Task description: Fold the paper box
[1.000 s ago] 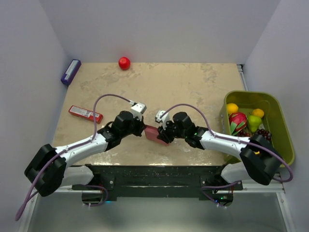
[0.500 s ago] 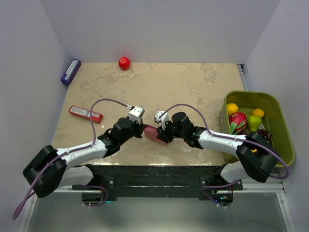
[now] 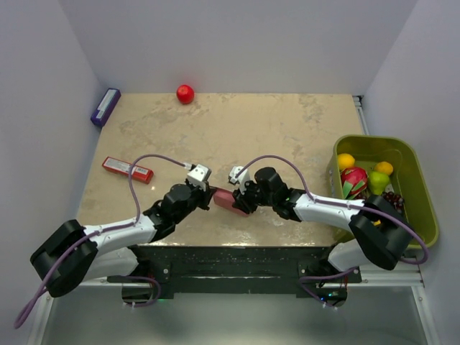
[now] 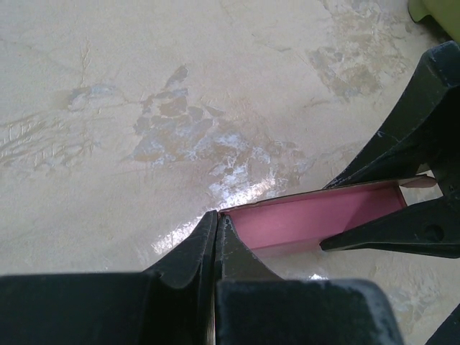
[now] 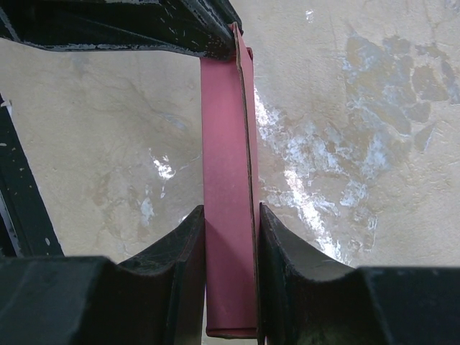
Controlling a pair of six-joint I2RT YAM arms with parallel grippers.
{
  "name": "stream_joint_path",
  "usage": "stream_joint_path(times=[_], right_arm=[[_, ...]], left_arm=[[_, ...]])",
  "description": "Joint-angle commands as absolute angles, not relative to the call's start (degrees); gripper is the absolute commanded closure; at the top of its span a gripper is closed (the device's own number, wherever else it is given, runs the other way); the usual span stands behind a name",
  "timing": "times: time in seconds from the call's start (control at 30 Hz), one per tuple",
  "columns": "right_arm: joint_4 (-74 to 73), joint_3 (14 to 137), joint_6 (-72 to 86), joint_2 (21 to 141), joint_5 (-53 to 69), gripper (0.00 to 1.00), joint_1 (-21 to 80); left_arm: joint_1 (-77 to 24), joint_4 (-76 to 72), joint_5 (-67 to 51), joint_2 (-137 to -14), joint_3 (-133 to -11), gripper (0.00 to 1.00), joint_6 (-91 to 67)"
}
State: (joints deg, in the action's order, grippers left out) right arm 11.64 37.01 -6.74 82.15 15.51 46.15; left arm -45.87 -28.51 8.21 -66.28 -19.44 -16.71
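**Current state.** The paper box sits low over the counter, well to the left of the green bin and nearer the arm bases than the bin is. It appears as a narrow pink sleeve. The right hand grips it across its narrow width, with one finger on each long face. The left hand is fully closed, and its paired tips touch the end of the box farthest from the bin. The frames do not show whether a flap edge is pinched between those tips.

**Failure risks.**
- Crushing: the card is thin. More squeeze from the right hand would probably flatten the sleeve or add an unwanted crease.
- Buckling: a push from the left hand along the length of the box would load the card end-on, and the wall may bow instead of folding at its crease.
- Slip: the same push could slide the box through the right hand's fingers, because only the two faces are held.
- Collision: the two hands work almost tip to tip, so a small misalignment could bring finger against finger.

**Markings.** No print is visible on the pink card in either wrist view. The red packet and the purple packet, both far left of the bin, carry pale marks too small to read.
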Motion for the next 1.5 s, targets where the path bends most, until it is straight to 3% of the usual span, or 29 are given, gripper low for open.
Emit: stream_joint_path(times=[0.0, 0.57, 0.67, 0.8, 0.97, 1.23, 1.47], right_arm=[[15.6, 37.5, -6.2, 82.9, 10.9, 0.84, 45.2], [15.1, 36.6, -5.2, 79.7, 10.7, 0.78, 45.2], [12.5, 37.8, -3.6, 78.5, 9.1, 0.68, 45.2], [7.9, 39.2, -0.4, 75.1, 6.9, 0.39, 45.3], [2.6, 40.6, 5.4, 70.3, 2.4, 0.2, 45.2], [-10.4, 41.1, 13.1, 62.9, -4.6, 0.23, 45.2], [-15.1, 38.4, 16.3, 58.2, -1.8, 0.35, 45.3]], left_arm=[[-48.1, -27.0, 6.1, -67.9, -16.9, 1.0, -16.2], [-50.0, -27.2, 13.9, -67.0, -13.2, 1.0, -17.8], [-51.7, -26.2, 15.8, -67.5, -14.5, 1.0, -17.4], [-53.8, -22.7, 18.8, -69.4, -17.4, 1.0, -16.7], [-56.4, -20.0, 22.9, -71.7, -20.6, 1.0, -16.6], [-58.6, -16.2, 25.7, -75.0, -24.2, 1.0, -18.5], [-59.3, -13.4, 27.1, -76.1, -25.9, 1.0, -20.0]])
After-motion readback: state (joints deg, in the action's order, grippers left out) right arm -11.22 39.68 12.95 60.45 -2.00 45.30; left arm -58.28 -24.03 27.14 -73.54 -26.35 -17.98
